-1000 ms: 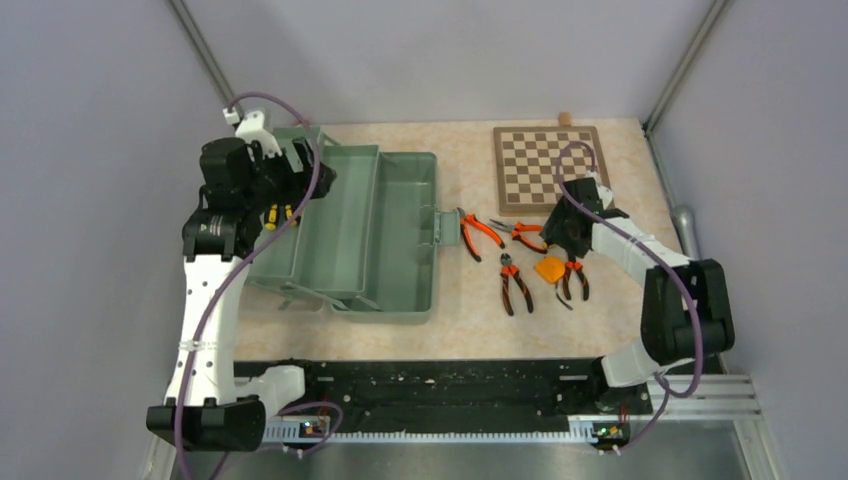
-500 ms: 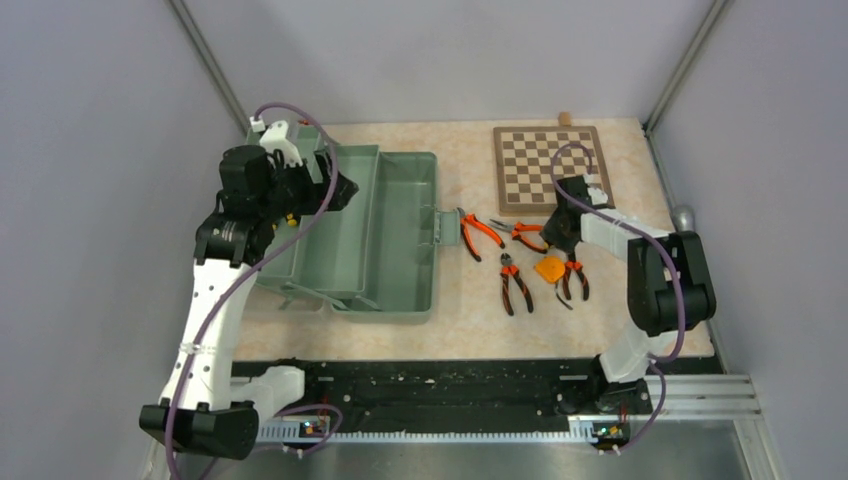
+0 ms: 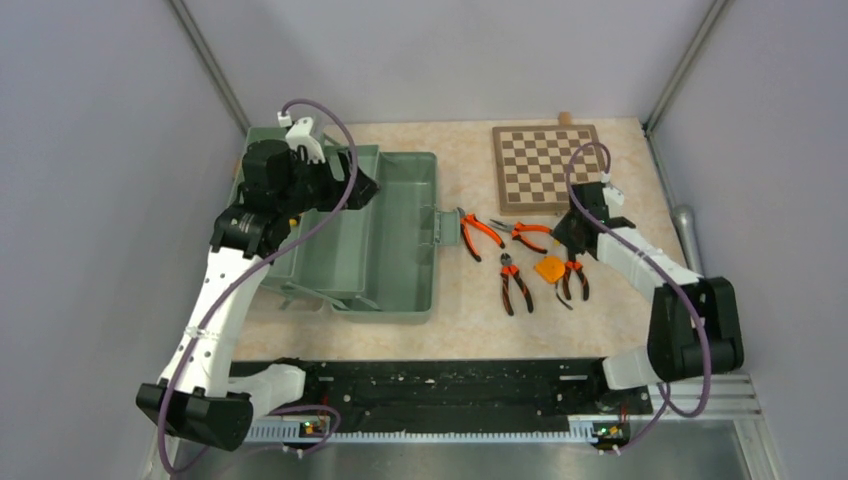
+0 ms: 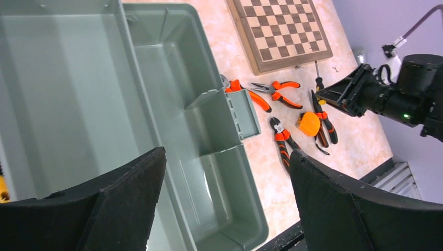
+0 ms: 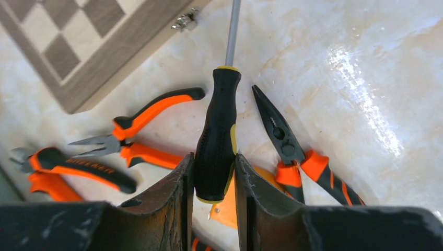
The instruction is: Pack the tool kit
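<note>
Checking the right wrist view first: the right claw [image 5: 214, 168] has a finger pressed against each side of the black-and-yellow screwdriver [image 5: 217, 136], down at the butt of the handle, so I log it as grasping the screwdriver. The shaft points away toward the corner of the wooden chessboard [image 5: 78, 47]. I cannot tell whether the tool is resting on the worktop [image 5: 339, 63] or just off it. Orange-handled long-nose pliers [image 5: 133, 138] lie just beside the handle on one side, and a second pair of pliers [image 5: 292, 157] lies on the other. The orange tape measure [image 3: 549, 268] sits among the pliers, right by the claw.

The left claw [image 4: 225, 154] is released, with its fingers spread wide, and it hangs over the pale-green toolbox [image 4: 78, 78]. The toolbox stands open on the left half of the worktop, right beside the loose tools.
</note>
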{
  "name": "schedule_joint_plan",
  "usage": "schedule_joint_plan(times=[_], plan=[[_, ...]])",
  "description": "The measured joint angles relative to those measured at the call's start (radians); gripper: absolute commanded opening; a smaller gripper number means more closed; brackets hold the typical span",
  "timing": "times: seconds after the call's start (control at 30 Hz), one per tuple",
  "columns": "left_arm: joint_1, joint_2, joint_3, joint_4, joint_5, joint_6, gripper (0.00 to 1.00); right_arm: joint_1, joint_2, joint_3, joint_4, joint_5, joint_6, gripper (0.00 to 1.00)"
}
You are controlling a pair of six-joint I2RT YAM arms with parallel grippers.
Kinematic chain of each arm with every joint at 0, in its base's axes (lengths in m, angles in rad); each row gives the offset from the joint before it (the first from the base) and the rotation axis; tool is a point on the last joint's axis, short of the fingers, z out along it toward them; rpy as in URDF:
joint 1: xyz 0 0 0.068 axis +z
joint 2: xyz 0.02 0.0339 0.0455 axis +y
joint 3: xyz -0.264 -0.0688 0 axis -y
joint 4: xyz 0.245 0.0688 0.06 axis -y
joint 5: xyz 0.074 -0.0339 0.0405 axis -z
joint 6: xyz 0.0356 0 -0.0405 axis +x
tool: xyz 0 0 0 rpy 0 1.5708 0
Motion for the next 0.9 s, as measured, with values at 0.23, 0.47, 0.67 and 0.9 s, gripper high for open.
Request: schedule_joint_plan(times=[0.23,0.47,0.67,0.9], plan=[[-0.027,0.027,-0.004,0.064,0.031,-0.053,0.92,0.0,-0.23,-0.057,0.013,-0.028,-0.02,0.0],[-0.085,0.058,-0.031,0.174,0.067,-0.149,0.92,0.071,-0.393,-0.157,0.106,-0.121,-0.043,0.0],[-0.195,0.107,-0.091,0.326,0.074,-0.275,0.91,0.243,-0.481,-0.189,0.226,-0.181,-0.048,0.0],[-0.275,0.183,-0.117,0.459,0.023,-0.383,0.91,0.41,-0.503,-0.178,0.335,-0.207,-0.074,0.0]])
